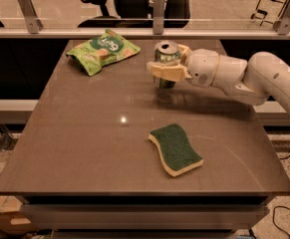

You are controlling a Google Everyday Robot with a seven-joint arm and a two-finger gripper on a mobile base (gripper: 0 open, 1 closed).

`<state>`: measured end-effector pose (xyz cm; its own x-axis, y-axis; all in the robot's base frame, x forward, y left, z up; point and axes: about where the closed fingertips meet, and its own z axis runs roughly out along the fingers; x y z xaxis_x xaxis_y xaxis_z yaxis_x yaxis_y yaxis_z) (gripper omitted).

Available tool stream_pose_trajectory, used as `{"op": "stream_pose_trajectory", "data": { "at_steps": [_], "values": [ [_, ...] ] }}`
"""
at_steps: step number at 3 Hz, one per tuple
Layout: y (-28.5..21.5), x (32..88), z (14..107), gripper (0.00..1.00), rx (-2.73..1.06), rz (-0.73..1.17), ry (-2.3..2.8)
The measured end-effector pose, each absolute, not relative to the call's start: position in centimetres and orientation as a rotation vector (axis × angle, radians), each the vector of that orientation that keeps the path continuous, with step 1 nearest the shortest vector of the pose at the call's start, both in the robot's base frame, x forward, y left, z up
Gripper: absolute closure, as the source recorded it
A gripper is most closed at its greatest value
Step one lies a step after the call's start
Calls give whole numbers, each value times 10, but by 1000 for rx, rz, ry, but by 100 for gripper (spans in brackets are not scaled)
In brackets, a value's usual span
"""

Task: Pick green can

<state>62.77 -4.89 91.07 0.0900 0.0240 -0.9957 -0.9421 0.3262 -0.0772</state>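
Observation:
The green can (166, 52) stands upright at the back middle of the brown table (84, 148), its silver top and pull-tab showing. My gripper (162, 62) reaches in from the right on a white arm (264, 78) and is shut on the can. One tan finger (167, 72) crosses the can's front and the other shows behind its top right. The can's base seems to be just above the tabletop, over its own shadow.
A flat crinkly green snack bag (102, 51) lies at the back left of the table. A dark green sponge with a yellow base (176, 149) lies in front of the can, toward the table's front right. A rail and an office chair stand behind the table.

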Motion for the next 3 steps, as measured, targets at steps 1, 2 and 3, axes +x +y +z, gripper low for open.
{"op": "stream_pose_trajectory", "data": {
  "at_steps": [1,2,3],
  "values": [
    [-56,628,929,100,-1016,896,1248],
    [-66,625,948,100,-1052,891,1266],
    [-81,612,967,100,-1071,884,1305]
  ]
}}
